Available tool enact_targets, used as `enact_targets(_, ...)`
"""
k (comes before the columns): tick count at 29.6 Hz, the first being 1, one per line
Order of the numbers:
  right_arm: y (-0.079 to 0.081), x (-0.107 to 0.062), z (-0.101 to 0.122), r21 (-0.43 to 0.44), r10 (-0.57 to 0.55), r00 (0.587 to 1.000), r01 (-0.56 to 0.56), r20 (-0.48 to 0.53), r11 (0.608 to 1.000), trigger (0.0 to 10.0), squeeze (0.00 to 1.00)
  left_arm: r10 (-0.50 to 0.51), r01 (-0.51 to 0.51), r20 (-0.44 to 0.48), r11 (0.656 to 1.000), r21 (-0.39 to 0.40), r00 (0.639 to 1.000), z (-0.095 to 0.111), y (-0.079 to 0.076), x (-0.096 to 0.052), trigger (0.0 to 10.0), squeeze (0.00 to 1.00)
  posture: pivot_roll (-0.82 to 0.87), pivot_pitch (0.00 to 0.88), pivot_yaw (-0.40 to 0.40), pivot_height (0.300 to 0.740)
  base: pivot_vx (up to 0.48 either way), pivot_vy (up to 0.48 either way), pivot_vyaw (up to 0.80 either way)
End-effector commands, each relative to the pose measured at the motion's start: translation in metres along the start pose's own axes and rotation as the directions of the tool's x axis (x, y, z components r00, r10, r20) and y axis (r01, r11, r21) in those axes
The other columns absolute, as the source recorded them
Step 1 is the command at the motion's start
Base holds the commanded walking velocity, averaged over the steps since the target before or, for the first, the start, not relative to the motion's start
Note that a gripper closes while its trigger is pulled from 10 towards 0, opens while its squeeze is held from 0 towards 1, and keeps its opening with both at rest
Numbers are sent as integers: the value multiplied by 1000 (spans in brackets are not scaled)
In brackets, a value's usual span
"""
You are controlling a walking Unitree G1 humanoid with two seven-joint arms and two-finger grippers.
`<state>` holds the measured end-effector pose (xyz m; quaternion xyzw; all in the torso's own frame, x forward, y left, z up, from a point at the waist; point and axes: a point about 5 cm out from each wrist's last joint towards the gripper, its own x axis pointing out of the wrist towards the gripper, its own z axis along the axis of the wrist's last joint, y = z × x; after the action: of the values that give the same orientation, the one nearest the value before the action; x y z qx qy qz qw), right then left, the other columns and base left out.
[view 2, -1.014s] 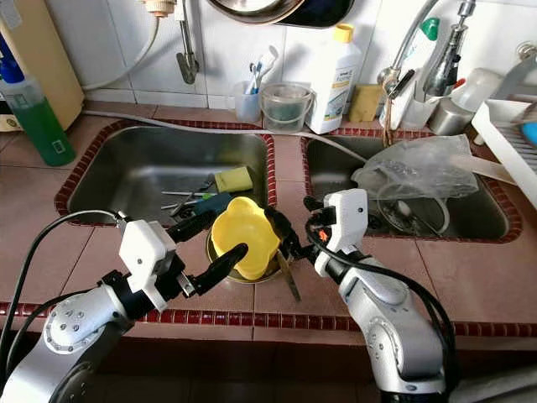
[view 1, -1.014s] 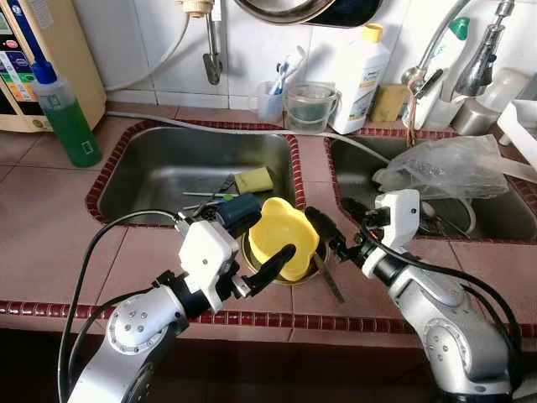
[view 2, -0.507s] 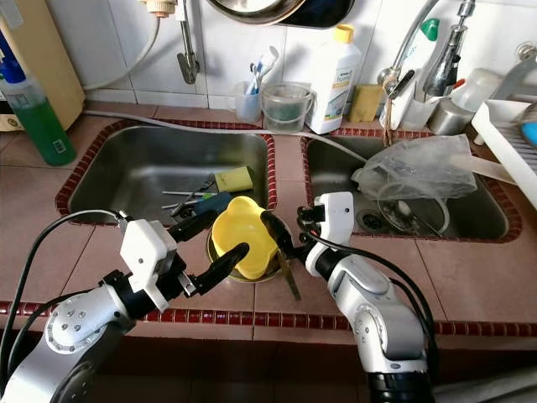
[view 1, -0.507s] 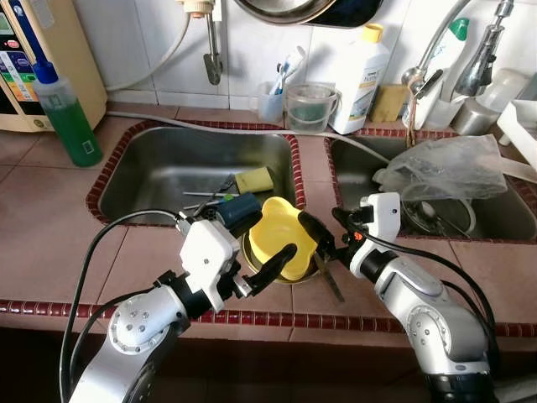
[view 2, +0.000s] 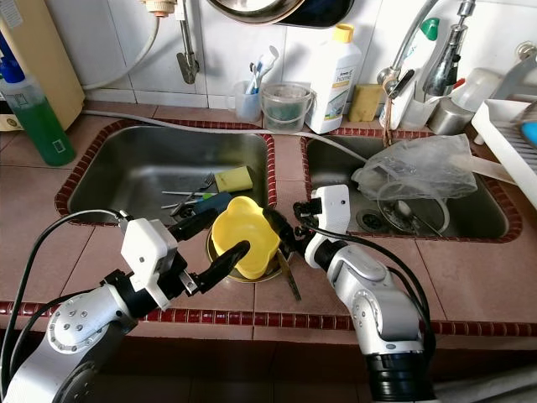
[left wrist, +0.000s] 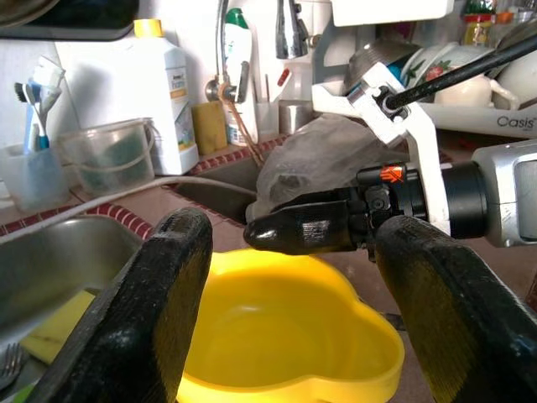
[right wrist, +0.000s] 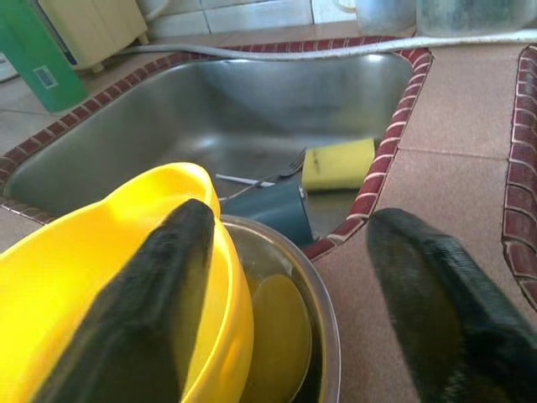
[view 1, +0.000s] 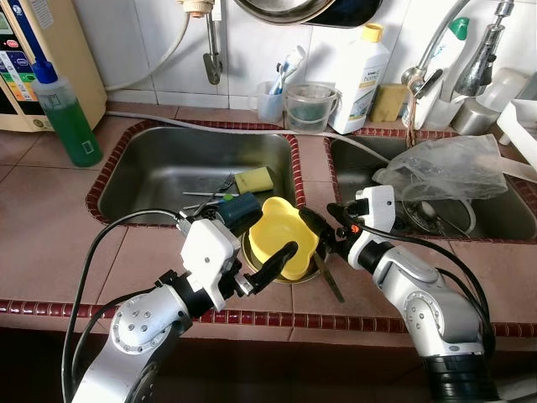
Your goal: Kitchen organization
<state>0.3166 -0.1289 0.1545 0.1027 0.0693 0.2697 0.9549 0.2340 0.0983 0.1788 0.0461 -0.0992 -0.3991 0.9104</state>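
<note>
Your left tool point(view 1: 262, 245) straddles the lobed yellow plastic bowl point(view 1: 285, 236) in its steel dish point(right wrist: 315, 327); the right tool point(view 2: 284, 232) gapes empty at the bowl's rim, risking a collision.

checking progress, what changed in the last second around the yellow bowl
The right end effector moved in toward the yellow bowl, its fingers open by the rim. The left end effector stayed open around the bowl, which kept its place in the metal bowl.
</note>
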Motion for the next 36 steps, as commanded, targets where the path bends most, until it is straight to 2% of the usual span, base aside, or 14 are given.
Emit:
enact_targets(1,2,2,2,10,24,1000,-24,-7,1000,0,0,-17,17,6,1000,10,1000,3,-3,2,10000,0,-7,124,-32,740,0,0,0)
enact_targets(10,10,4,-9,25,80,992,-78,-98,997,0,0,-1,1,10,1000,11,1000,4,-3,2,10000,0,-2,124,-40,740,0,0,0)
enact_targets(36,8,-3,-17,42,64,991,-59,-116,997,0,0,-19,19,4,1000,2,1000,2,-7,3,10000,0,-12,109,-44,740,0,0,0)
